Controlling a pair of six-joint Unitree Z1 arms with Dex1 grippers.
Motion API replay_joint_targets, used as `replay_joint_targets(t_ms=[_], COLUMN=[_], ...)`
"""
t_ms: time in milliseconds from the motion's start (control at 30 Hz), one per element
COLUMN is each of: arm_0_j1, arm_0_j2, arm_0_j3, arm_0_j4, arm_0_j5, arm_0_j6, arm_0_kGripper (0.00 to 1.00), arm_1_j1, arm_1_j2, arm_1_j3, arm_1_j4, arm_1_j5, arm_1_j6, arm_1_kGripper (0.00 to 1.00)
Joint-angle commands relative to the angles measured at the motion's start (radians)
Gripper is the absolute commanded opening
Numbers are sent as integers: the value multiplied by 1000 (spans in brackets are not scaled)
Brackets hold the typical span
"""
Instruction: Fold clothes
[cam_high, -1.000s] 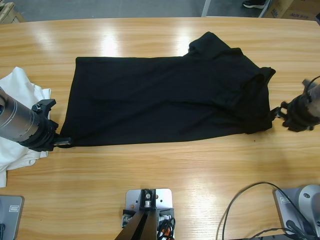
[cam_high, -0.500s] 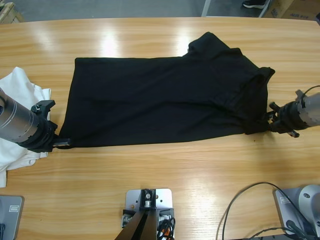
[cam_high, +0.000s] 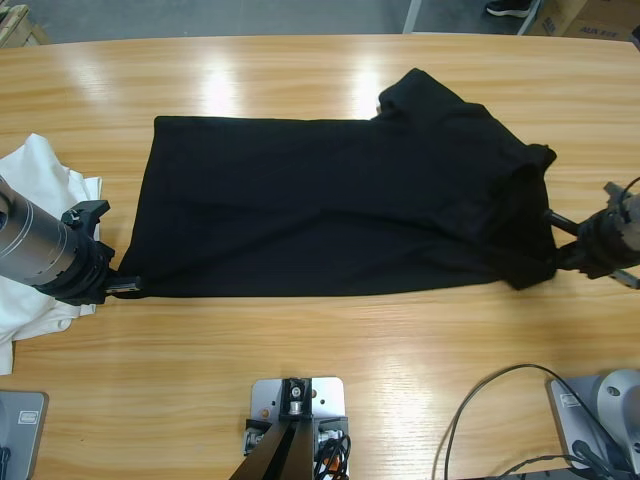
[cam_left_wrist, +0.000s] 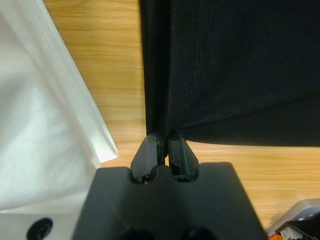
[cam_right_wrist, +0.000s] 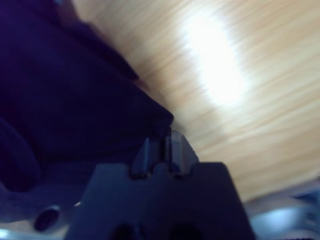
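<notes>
Two grippers, one garment between them. The soft black fabric shirt (cam_high: 340, 215) lies spread lengthwise across the middle of the long wooden table (cam_high: 330, 360), already doubled over, collar and sleeve end bunched toward the right. At the hem corner, the left gripper (cam_left_wrist: 163, 145) has its jaws pressed together on a thin pinch of black cloth, low against the wood. Just beside it sits a rumpled white fabric shirt (cam_high: 35, 250), partly under the left arm. Over on the far side, the right gripper (cam_high: 567, 252) has its jaws closed on the sleeve-end edge, and the wrist view shows dark cloth pulled to a point at the tips.

This fabric looks light and limp; it should drape, sag and slide easily on the smooth table rather than hold any shape. Corners and seamed edges are the sensible places to grip, as both layers need catching together. A shallow pinch could slip free under tension.
</notes>
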Motion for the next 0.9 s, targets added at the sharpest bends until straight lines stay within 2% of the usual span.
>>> replay_joint_targets(t_ms=[33,300,400,433,467,533,567,667,767,900], arm_0_j1=[-22,-27,-27,-27,-27,-27,-27,-27,-32,-33], arm_0_j2=[-4,-17,-17,-16,-15,-13,-11,-11,-11,-19], arm_0_j3=[33,37,37,37,37,37,37,38,38,38], arm_0_j4=[12,18,18,18,18,17,16,18,17,18], arm_0_j5=[-30,-72,-81,-84,-85,-86,-86,-87,-87,-86], arm_0_j6=[-8,3,7,7,7,7,7,5,-3,-6], arm_0_kGripper=[0,0,0,0,0,0,0,0,0,0], arm_1_j1=[-15,-47,-47,-47,-47,-47,-47,-47,-47,-40], arm_1_j2=[50,124,112,93,66,-5,-36,-80,-88,-109], arm_1_j3=[-79,-83,-81,-88,-98,-115,-133,-222,-282,-312], arm_1_j4=[120,65,-61,-78,-77,-66,-39,148,250,181], arm_1_j5=[-136,-184,-189,-190,-200,-219,-230,-318,-314,-97], arm_1_j6=[-131,-273,-416,-437,-439,-448,-450,-427,-394,-410], arm_1_kGripper=[0,0,0,200,542,870,954,996,1000,989])
